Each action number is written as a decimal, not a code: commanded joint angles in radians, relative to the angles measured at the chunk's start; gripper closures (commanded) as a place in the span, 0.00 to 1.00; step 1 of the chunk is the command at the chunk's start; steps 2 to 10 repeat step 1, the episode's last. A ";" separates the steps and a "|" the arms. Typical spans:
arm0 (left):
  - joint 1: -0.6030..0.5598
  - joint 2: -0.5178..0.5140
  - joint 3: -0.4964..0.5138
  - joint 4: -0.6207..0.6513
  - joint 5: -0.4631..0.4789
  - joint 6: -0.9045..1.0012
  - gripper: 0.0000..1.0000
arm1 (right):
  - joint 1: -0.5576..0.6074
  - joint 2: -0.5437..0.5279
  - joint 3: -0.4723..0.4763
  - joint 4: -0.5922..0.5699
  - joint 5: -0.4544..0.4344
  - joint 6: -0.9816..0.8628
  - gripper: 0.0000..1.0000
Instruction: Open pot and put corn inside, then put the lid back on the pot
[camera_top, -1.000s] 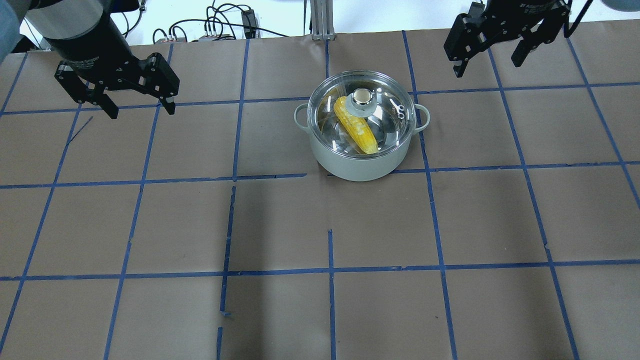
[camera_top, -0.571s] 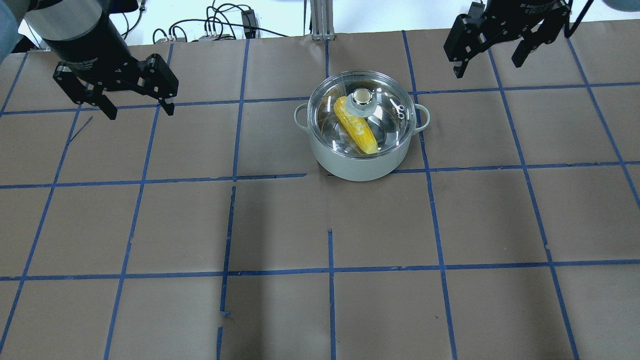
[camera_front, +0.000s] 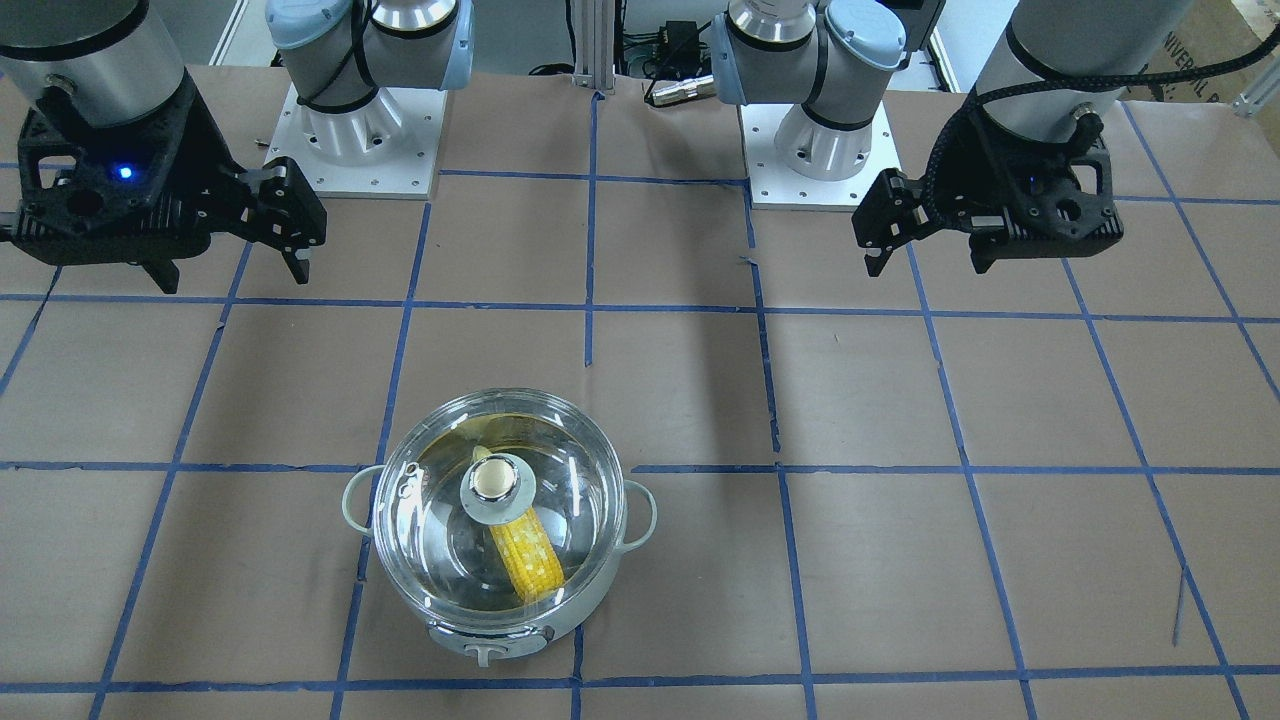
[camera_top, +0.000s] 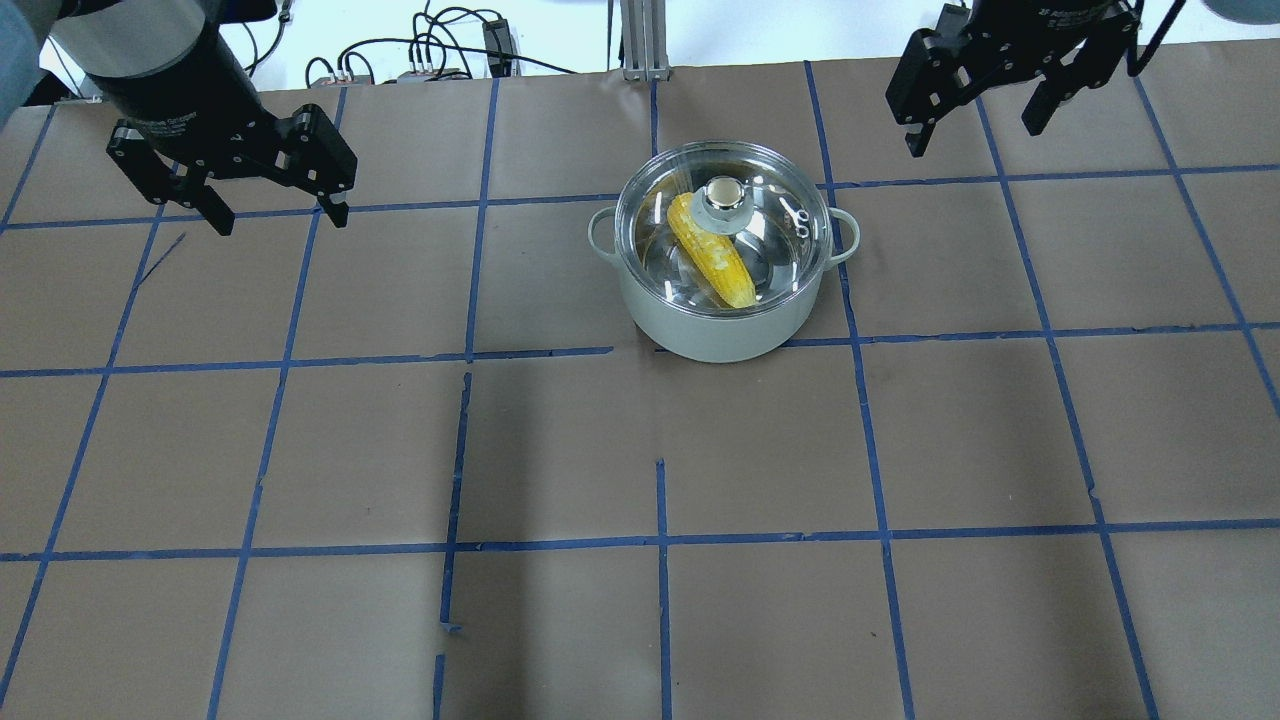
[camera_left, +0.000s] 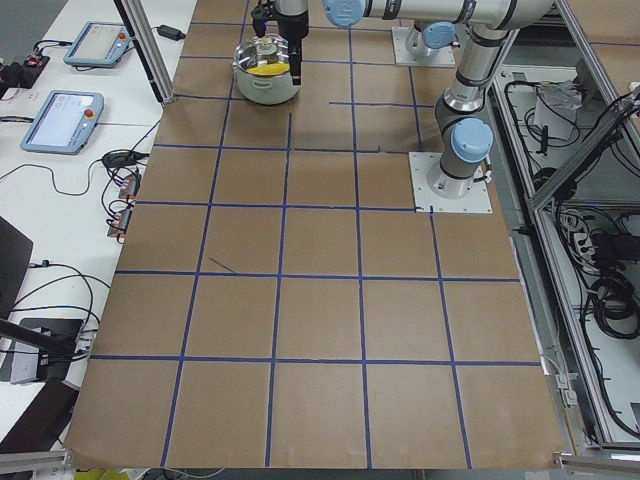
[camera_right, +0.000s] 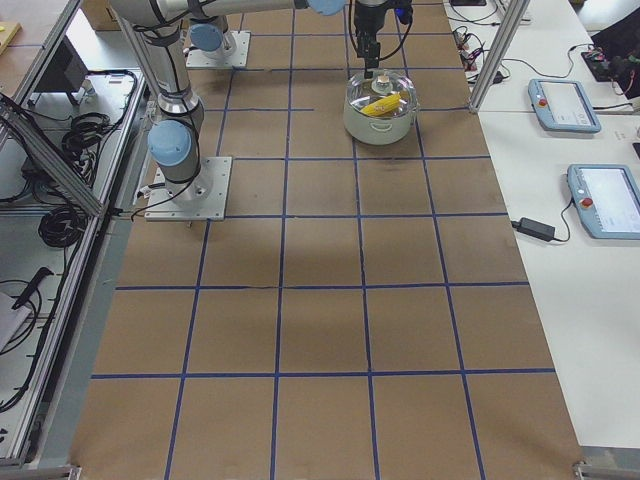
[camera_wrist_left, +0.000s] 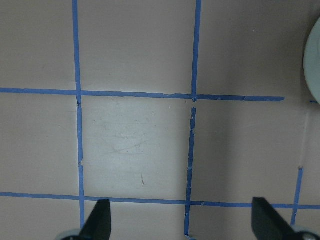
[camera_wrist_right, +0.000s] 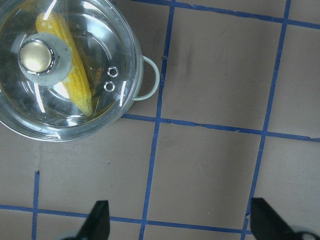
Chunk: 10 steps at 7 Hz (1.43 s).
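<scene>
The pale grey pot stands on the table right of centre, its control tab facing away from the robot. The clear glass lid sits on it, knob on top. The yellow corn lies inside under the lid; it also shows in the right wrist view. My left gripper is open and empty, far to the pot's left. My right gripper is open and empty, behind and right of the pot. Both hang above the table.
The table is brown paper with a blue tape grid. Cables lie beyond its far edge. The two arm bases stand at the robot's side. Touch pendants lie on a side table.
Both grippers have shifted only very slightly and stay open. The pot, the lid and the corn have not moved.
</scene>
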 joint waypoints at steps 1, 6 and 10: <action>0.000 0.005 0.000 0.002 0.000 -0.001 0.00 | 0.000 0.000 0.000 0.000 -0.002 0.000 0.02; 0.000 0.005 0.000 0.002 0.000 -0.001 0.00 | 0.000 0.000 0.000 0.000 -0.002 0.000 0.02; 0.000 0.005 0.000 0.002 0.000 -0.001 0.00 | 0.000 0.000 0.000 0.000 -0.002 0.000 0.02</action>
